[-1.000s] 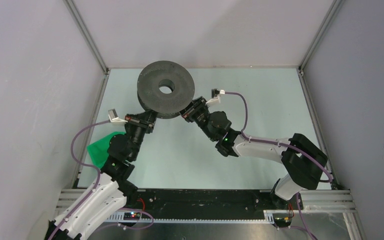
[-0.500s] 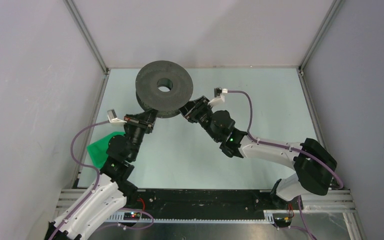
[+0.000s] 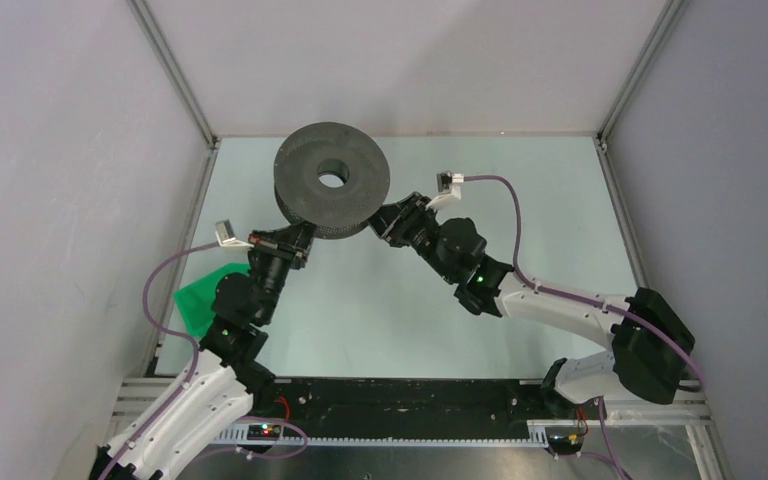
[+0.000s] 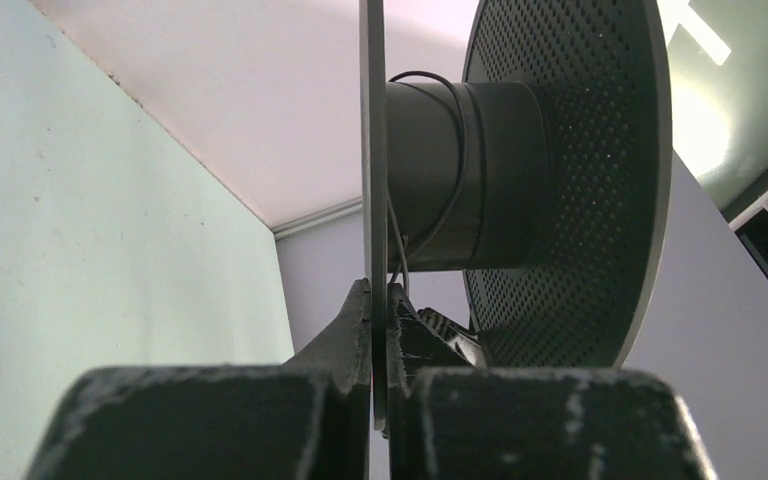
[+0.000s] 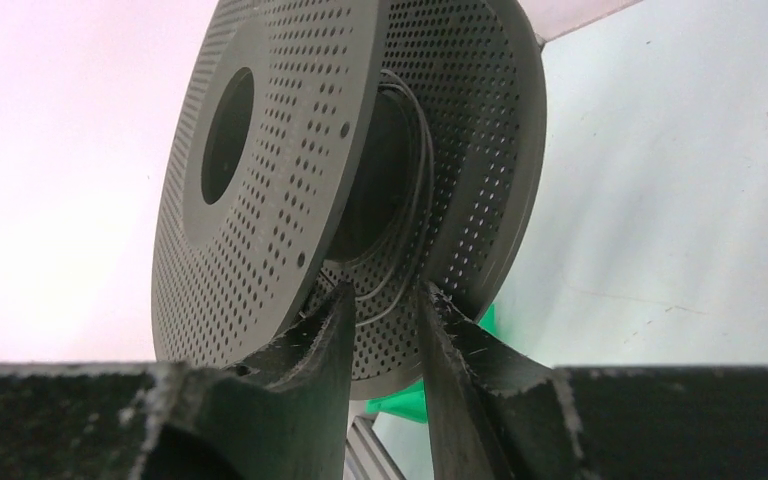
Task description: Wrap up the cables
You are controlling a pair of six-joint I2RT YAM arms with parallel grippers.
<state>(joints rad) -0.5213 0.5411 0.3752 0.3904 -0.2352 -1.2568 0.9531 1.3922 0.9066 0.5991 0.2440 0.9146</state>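
Spool held between two claws, wire on its hub

The left claw (image 4: 380, 300) is clamped on the edge of one flange of the grey spool (image 3: 305, 185). The thin black wire (image 4: 420, 73) loops loosely around the hub between the flanges. The right claw (image 5: 380, 300) sits slightly parted at the gap, with wire loops hanging by its tips.

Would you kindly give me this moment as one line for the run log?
Wrap cables | left claw shut on spool rim | right claw open, tips between flanges beside wire | wire loosely looped on hub
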